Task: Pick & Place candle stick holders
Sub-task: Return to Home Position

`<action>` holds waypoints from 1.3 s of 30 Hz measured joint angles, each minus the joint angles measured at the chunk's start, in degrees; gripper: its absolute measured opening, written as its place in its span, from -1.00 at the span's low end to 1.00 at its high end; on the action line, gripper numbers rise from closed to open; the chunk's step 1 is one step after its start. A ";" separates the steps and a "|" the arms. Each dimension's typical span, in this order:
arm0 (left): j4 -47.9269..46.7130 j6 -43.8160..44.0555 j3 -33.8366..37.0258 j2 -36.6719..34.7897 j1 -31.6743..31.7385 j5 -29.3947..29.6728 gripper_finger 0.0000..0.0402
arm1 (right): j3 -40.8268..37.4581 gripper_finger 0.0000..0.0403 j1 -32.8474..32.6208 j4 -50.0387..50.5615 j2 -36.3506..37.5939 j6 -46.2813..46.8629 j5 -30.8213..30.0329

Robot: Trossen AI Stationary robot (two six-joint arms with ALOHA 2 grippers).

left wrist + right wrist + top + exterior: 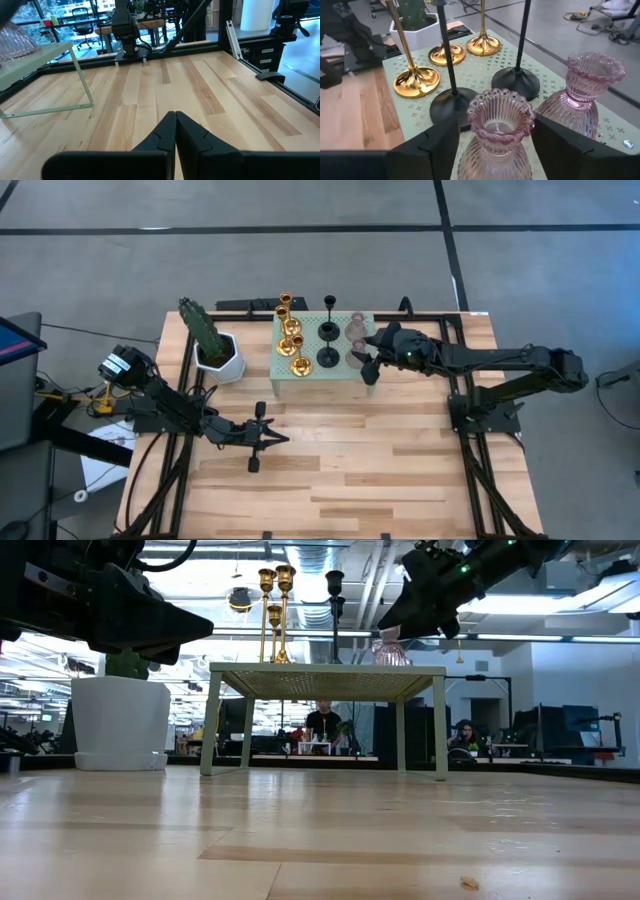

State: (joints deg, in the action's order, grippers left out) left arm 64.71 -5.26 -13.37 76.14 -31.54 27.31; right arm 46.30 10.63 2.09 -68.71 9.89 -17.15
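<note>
Seven candle holders stand upright on the pale green perforated stand [310,340], every stem vertical. The three gold holders [416,81] are shiny, with round flared bases and thin stems, and fill the stand's end nearest the cactus [205,330]. The two black holders [516,80] have flat round bases and thin straight stems and stand along the middle of the stand. The two pink holders are ribbed glass, shaped like small vases with beaded rims. They sit at the stand's other end, one [496,125] at the edge under the right arm and the other [580,95] just beside it. The right gripper [368,356] hangs over that end, its fingers [435,147] spread wide on either side of the nearer pink holder, gripping nothing. The left gripper [175,120] hovers low over the wooden table [350,470], well apart from the stand's front, with its fingers pressed together and empty.
</note>
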 joint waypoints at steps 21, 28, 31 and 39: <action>-0.06 -4.70 0.01 -0.97 0.32 0.02 -0.96 | 0.02 -0.40 -5.12 19.01 15.25 -2.99 11.14; -5.75 -6.82 -0.04 -16.60 -0.96 -2.36 -0.96 | 0.02 -0.95 -9.33 22.73 19.32 -9.23 11.15; -19.02 -5.93 -0.04 -26.86 -2.16 -2.53 -0.96 | 0.02 -0.96 -11.37 22.70 20.81 -10.84 10.74; -35.64 -0.50 0.00 -45.17 -0.66 -1.92 -0.97 | -0.04 -0.99 -15.38 22.67 26.04 -13.36 7.77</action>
State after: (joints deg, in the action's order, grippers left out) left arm 29.07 -5.76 -13.37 30.97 -32.20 25.39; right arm 46.26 -4.75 24.75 -42.67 -3.47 -9.38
